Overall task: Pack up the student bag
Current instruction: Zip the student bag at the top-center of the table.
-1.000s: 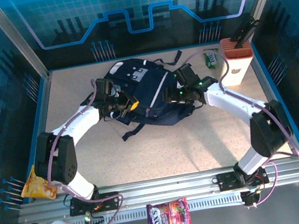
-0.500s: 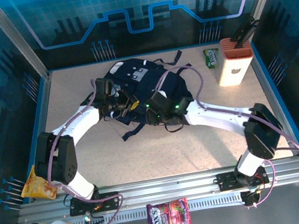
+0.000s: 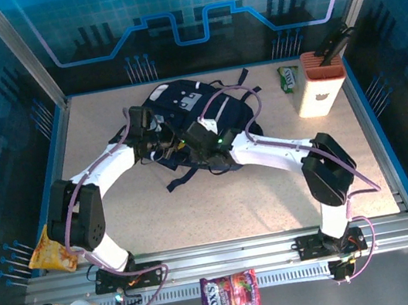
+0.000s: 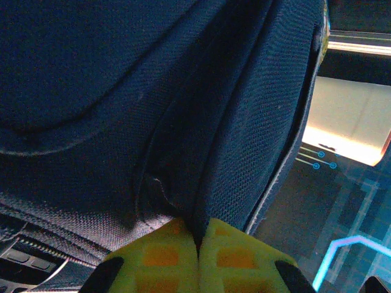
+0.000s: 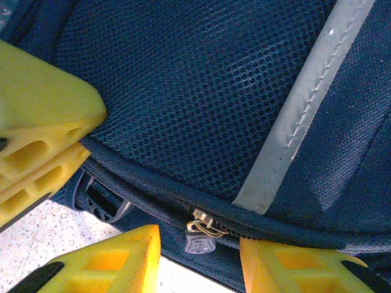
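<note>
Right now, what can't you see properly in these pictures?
- Inside of the student bag: in every view, it is covered by its own navy fabric.
- Where the zip ends: in the right wrist view, the track past the zipper pull runs off the frame's right edge.
- Print on the green packet: in the top view, it is too small to read.

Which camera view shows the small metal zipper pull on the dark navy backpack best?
The right wrist view: the small metal zipper pull hangs sharp between the fingers of the open right gripper. The left wrist view shows the dark navy backpack pinched in the left gripper; from the top external view it is too small to tell.
</note>
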You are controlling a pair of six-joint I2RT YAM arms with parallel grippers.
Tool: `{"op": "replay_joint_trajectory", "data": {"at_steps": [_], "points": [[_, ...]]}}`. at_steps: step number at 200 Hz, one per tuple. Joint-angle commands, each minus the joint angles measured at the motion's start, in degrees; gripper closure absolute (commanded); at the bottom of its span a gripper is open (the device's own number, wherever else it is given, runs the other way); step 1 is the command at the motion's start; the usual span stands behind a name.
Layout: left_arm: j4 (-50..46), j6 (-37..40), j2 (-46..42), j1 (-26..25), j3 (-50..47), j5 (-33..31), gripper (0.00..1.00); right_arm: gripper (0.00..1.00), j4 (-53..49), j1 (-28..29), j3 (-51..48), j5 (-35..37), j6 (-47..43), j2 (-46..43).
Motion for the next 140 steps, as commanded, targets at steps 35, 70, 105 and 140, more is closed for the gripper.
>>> {"op": "replay_joint_trajectory", "data": {"at_steps": [35, 70, 105, 140], "points": [[-0.15, 1.26, -0.78, 0.04, 2.12, 5.55, 1.00, 0.70, -3.11, -0.27, 3.96, 3.98, 2.41, 3.66], [-0.28, 1.33, -0.79, 0.46, 2.12, 5.05, 1.00, 0.82, -4.04, -0.53, 2.55, 5.13, 1.42, 2.30], [-0.45, 1.54, -0.94, 1.63, 1.95, 4.65, 1.00, 0.89, -3.30, -1.01, -2.55, 5.43, -1.10, -1.56], [-1.03, 2.39, -0.79, 2.93, 1.71, 4.38, 1.00, 0.91, -2.35, -2.40, -8.63, 5.19, -2.82, -6.75]]}}
